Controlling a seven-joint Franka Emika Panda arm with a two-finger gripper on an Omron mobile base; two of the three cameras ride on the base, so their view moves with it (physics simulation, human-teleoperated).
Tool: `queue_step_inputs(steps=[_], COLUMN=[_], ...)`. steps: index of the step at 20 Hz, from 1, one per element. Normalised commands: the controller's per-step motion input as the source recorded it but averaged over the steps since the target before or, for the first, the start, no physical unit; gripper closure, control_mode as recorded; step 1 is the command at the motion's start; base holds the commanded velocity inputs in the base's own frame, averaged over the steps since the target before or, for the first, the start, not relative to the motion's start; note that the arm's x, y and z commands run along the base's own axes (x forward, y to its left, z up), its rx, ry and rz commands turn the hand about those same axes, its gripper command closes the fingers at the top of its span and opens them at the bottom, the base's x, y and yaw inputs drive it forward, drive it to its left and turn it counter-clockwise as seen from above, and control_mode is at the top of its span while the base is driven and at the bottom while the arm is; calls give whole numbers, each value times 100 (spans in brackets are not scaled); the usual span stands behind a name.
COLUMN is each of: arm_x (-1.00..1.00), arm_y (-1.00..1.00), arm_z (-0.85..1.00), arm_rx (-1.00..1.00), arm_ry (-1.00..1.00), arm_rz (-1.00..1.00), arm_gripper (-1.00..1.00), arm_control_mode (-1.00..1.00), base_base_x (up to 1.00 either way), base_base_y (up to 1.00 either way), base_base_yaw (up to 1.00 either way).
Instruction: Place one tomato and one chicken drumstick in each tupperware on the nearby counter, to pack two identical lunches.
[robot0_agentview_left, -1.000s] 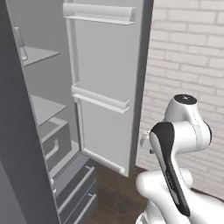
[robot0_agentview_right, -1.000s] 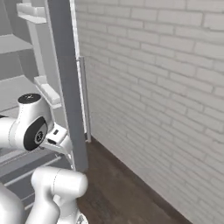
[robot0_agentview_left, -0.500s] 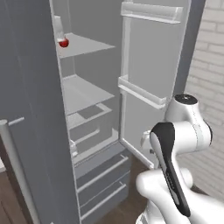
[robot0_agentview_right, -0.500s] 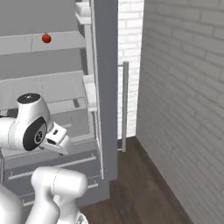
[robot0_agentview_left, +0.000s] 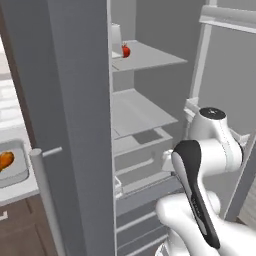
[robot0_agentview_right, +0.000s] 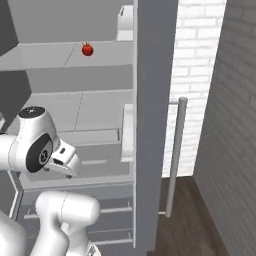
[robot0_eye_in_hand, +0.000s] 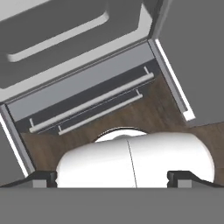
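**Open fridge, hand empty**

Left base view catches the counter (robot0_agentview_left: 17, 192) beside the fridge, a drumstick (robot0_agentview_left: 5, 161) in a tray there. Both base views show the tomato (robot0_agentview_right: 87, 49) on a fridge shelf. The gripper (robot0_eye_in_hand: 112, 176) is spread wide over the floor, holding nothing.

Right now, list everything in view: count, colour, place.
fridge: one, grey, open, straight ahead
shelves: several, pale grey, inside the fridge
tomato: one, red, on the upper shelf
drawers: two, grey with bar handles, at the fridge's foot
chicken drumstick: one, orange, in the container at far left
tupperware: one, grey, on the counter
counter: one, pale, left of the fridge
brick wall: one, white, at right
pincer: one, dark tips, open, pointing at the floor
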Motion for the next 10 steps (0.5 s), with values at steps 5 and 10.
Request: queue_step_inputs(steps=[5, 10], arm_x=[0, 0], arm_y=[0, 0], arm_z=[0, 0], arm_rx=[0, 0], arm_ry=[0, 0], arm_rz=[0, 0], arm_gripper=[-100, -100], arm_control_mode=[100, 100], base_base_x=[70, 46], base_base_y=[-2, -9], base_base_yaw=[41, 43])
